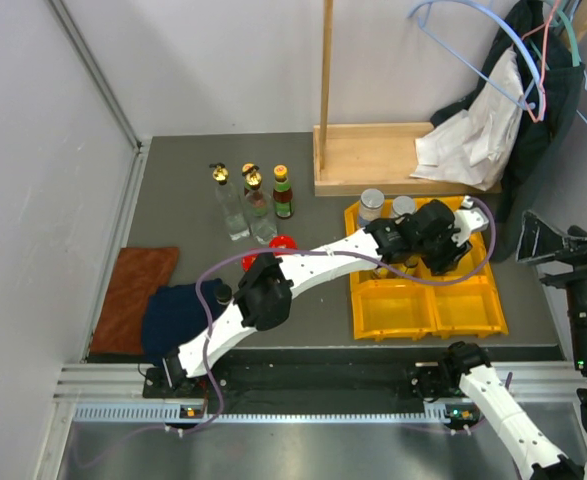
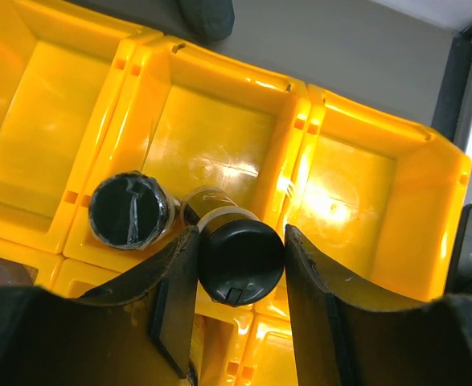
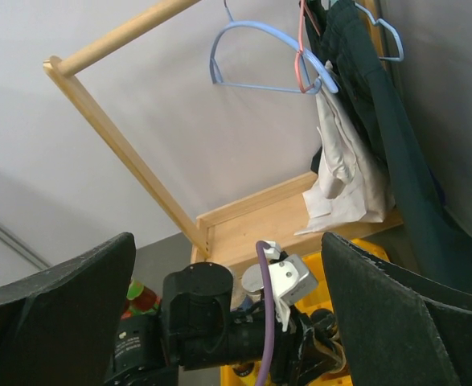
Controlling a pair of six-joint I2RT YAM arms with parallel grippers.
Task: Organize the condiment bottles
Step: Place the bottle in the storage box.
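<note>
The gray table [image 1: 173,200] holds four bottles standing at the back: two clear bottles [image 1: 230,205], a dark bottle [image 1: 282,193] with a yellow cap and one partly hidden behind a clear one. A red lid [image 1: 283,243] shows just in front of them. A brown cloth [image 1: 133,295] lies at the left, touching a blue cloth [image 1: 178,315]. A yellow bin [image 1: 468,310] sits at the right, with a wood stand [image 1: 373,155] behind it
</note>
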